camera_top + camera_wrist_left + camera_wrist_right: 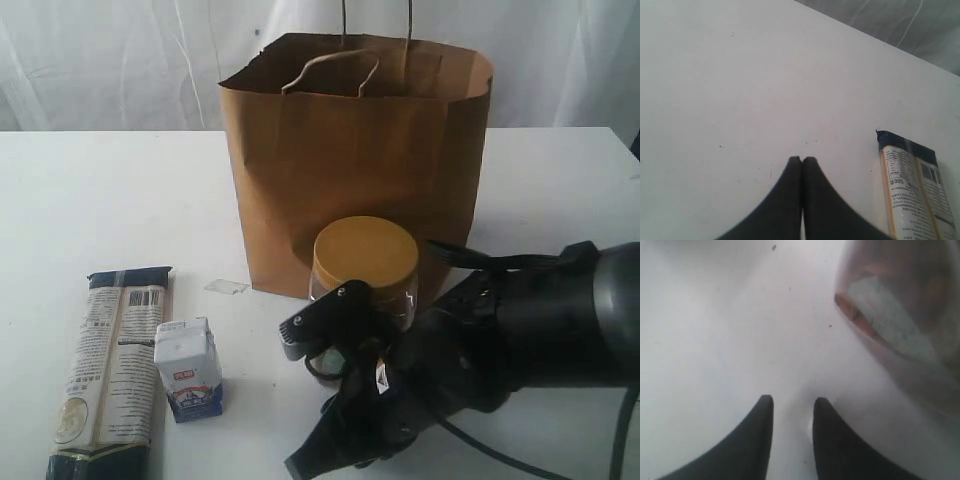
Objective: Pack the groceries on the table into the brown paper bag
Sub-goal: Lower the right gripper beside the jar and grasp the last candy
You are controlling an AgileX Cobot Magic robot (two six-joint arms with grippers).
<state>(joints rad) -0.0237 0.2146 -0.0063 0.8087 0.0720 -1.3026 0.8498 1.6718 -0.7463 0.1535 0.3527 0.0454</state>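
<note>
Your right gripper (792, 401), fingers narrowly parted and empty, sits just beside the yellow-lidded clear jar (365, 260). It is probably rigid and slick, so clamp its clear midsection.

You have a broad white table (90, 200) before you; the brown paper bag (350, 180) stands upright on it toward the far middle, mouth open; the yellow-lidded clear jar (365, 255) stands just in front of the bag's base; at the near left the long dark-blue pasta packet (110, 370) lies flat, running near to far; the small white carton (188, 370) stands upright just beside its right edge; a small pale wrapped piece (227, 287) lies near the bag's left corner.
</note>
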